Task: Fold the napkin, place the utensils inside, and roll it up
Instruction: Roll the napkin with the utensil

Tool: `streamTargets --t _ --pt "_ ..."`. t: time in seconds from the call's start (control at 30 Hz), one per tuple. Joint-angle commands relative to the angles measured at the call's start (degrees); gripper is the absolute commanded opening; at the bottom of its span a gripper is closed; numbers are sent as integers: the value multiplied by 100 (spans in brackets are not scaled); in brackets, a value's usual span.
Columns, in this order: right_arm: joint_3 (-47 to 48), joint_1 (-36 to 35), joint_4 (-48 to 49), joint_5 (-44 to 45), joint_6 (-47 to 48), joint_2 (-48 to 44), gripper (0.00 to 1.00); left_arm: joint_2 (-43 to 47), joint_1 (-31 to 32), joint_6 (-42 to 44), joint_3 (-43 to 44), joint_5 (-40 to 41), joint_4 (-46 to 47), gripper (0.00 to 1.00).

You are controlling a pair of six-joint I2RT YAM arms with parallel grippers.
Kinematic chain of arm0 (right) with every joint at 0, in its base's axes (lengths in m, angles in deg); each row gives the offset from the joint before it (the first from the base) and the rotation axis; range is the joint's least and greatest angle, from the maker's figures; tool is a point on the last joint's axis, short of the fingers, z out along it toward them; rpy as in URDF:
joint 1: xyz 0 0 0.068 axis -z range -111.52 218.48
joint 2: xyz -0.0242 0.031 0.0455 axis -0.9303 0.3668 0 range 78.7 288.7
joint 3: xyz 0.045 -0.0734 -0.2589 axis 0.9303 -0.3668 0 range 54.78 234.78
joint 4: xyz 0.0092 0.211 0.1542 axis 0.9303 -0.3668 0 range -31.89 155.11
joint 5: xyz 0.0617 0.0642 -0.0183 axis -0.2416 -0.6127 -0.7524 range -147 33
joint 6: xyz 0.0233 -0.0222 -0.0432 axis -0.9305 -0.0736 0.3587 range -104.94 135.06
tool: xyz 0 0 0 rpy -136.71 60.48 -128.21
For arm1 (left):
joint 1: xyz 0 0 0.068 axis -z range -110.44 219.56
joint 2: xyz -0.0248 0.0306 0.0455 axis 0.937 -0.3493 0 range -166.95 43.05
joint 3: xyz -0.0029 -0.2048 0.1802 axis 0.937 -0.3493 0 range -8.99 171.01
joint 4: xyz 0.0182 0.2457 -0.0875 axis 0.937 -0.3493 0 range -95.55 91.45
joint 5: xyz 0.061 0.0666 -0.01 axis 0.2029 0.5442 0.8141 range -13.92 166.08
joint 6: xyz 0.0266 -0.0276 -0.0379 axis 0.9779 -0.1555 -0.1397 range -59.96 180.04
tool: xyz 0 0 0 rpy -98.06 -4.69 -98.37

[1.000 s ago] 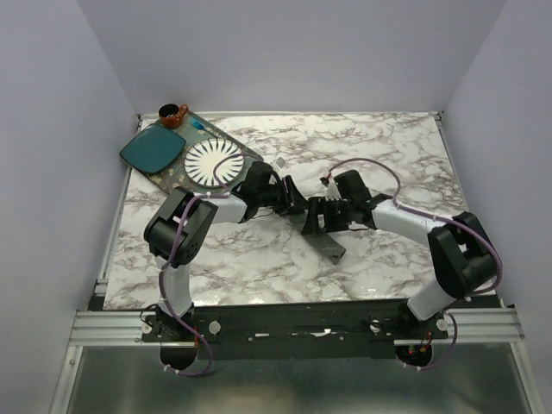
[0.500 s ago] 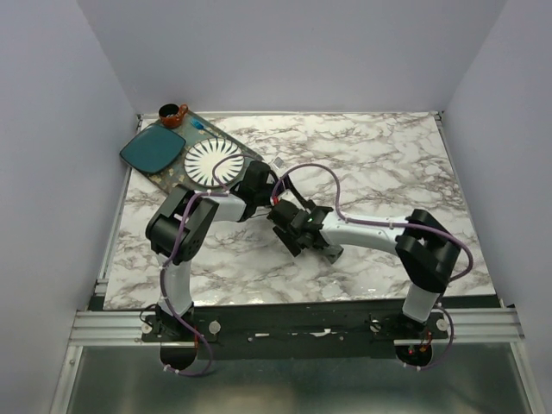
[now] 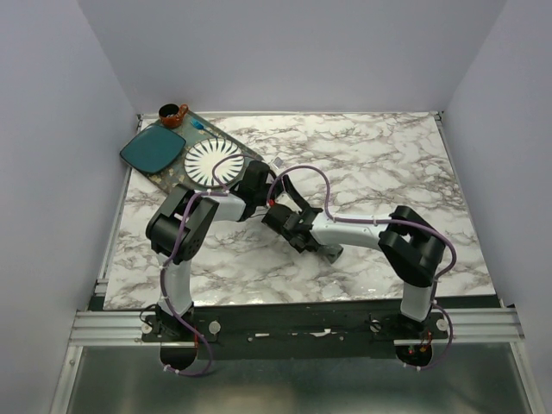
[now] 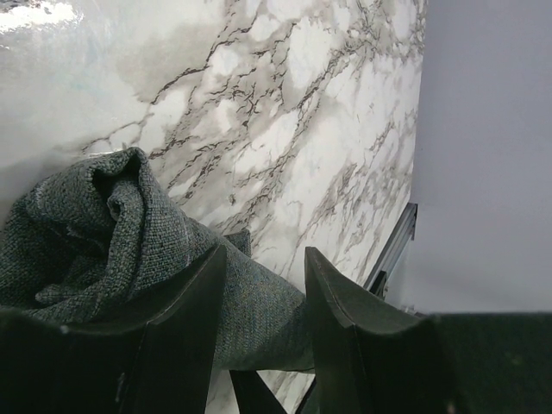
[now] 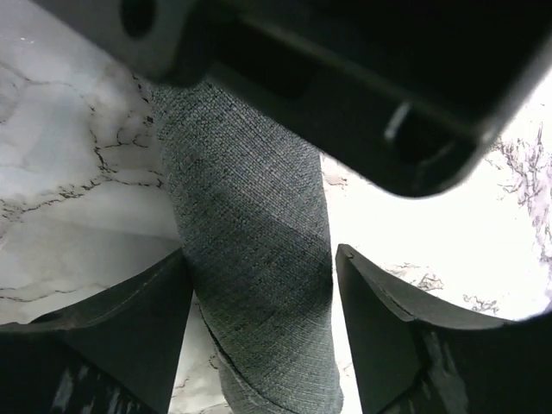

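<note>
Near the middle of the marble worktop (image 3: 388,155), one end of the napkin (image 5: 250,198), rolled into a dark grey tube, pokes out from under my arms. My right gripper (image 5: 263,252) is spread, one finger on each side of the roll and close against the cloth. Just beyond it, my left gripper (image 4: 266,252) is pinching the same roll, with a bunched end of cloth bulging beside its fingers. At the far left corner sit a white ribbed plate (image 3: 213,162), a teal square plate (image 3: 152,148) and a small brown cup (image 3: 172,114).
</note>
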Motion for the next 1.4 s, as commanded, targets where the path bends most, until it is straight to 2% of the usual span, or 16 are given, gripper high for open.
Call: streamTargets --t 0.0,0.13,0.3,0.47,0.57,0.6,0.77,1.0,1.2,1.37 --pt "-26 25 71 -79 -136 214 65 -142 -78 129 40 32 -253 51" --pt "-184 148 360 -624 -294 30 47 -63 -121 200 146 14 -384 52" --pt "-491 351 668 -1326 -409 -268 40 104 -262 287 383 -38 -630 53" --pt "-1027 946 1274 -2372 -610 -778 39 420 -394 480 707 -3 -1025 54" --pt "-1449 1491 1678 -3304 -716 -1148 39 596 -403 569 822 32 -1201 54" --pt "-1502 1641 1757 -3915 -725 -1201 40 623 -403 569 831 15 -1211 54" --pt "-1670 2362 2030 -5273 -787 -1105 40 667 -359 402 814 -73 -1044 55" --pt "-1880 2969 2549 -7003 -1059 -745 39 377 -139 130 744 -161 -675 54" --pt "-2004 3392 2883 -7937 -1217 -419 39 17 -104 217 665 -91 -560 54" --pt "-1995 3462 2892 -7973 -1217 -401 43 -229 -104 261 559 -3 -481 54"
